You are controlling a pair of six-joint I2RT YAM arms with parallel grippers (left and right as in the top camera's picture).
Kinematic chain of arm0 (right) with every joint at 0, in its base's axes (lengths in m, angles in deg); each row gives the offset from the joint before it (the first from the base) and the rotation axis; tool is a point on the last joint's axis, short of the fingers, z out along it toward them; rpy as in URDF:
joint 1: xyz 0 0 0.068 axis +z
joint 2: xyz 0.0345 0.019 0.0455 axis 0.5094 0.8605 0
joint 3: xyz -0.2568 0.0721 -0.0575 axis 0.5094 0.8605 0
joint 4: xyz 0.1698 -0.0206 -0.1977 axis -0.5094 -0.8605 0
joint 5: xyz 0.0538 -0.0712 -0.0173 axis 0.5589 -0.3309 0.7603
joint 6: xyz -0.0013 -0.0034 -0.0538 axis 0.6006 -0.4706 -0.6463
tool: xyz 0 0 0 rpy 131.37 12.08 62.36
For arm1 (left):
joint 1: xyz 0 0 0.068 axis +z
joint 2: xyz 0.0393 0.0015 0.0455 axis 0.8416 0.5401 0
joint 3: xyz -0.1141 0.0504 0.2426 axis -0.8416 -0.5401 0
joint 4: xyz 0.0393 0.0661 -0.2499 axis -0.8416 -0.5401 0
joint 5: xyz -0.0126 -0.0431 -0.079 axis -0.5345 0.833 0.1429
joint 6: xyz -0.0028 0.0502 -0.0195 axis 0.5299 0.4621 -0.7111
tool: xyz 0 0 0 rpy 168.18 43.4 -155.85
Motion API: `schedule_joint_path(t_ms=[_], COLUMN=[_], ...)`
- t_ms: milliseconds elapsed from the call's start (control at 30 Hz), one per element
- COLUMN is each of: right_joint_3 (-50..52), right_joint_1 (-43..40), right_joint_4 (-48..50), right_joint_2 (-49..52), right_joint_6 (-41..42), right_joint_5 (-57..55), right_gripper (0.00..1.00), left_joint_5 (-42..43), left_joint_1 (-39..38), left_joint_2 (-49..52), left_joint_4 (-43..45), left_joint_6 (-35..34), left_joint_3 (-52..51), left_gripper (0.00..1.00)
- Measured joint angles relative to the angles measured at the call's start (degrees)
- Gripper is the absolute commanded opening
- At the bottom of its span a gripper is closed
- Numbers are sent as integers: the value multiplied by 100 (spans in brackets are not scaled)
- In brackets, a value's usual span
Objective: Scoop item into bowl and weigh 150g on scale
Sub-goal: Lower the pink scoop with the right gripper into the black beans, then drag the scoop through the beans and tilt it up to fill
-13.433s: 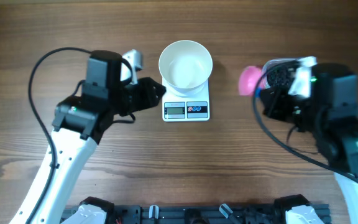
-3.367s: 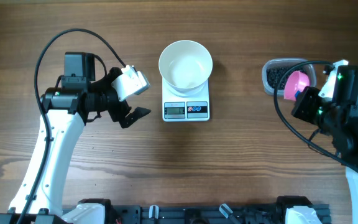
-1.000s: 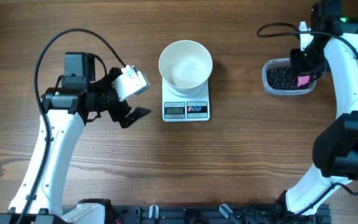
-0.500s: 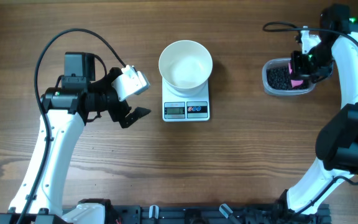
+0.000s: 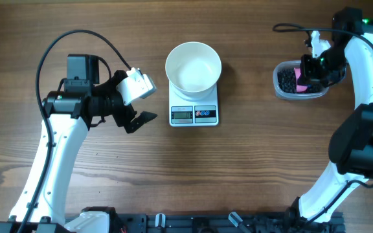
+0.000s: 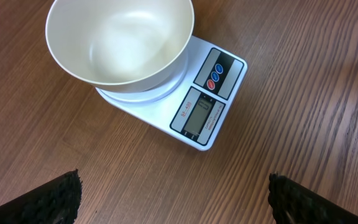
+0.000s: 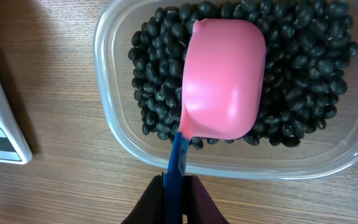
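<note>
Right gripper [image 7: 176, 186] clenched on blue handle of pink scoop [image 7: 224, 78]; scoop head on black beans [image 7: 154, 81] inside clear tub [image 7: 106, 124]. Left gripper [image 5: 144, 100] released, near scale [image 6: 211, 93]. White bowl [image 6: 120, 43] sits on scale.

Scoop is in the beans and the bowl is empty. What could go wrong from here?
1. The right gripper pinches only the thin blue handle, so a loaded pink scoop may twist and spill.
2. The scoop sits near the wall of the clear tub; digging could flick beans out or shove the tub.
3. The bowl only sits on the scale; a bump could shift it.
</note>
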Motion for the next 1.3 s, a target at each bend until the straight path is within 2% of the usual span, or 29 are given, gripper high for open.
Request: schedule_joint_path(t_ms=[500,1300], right_joint_3=[0,-33], right_joint_1=[-885,-1174], right_joint_4=[-68,-81], right_joint_2=[133,407], right_joint_6=[-131,-647], right_joint_5=[1228,1714], right_gripper=[4,4], left_joint_5=[0,0], left_joint_1=[0,0], left_joint_2=[0,0], left_joint_4=[0,2], left_joint_6=[0,0], left_joint_3=[0,0], left_gripper=[100,100])
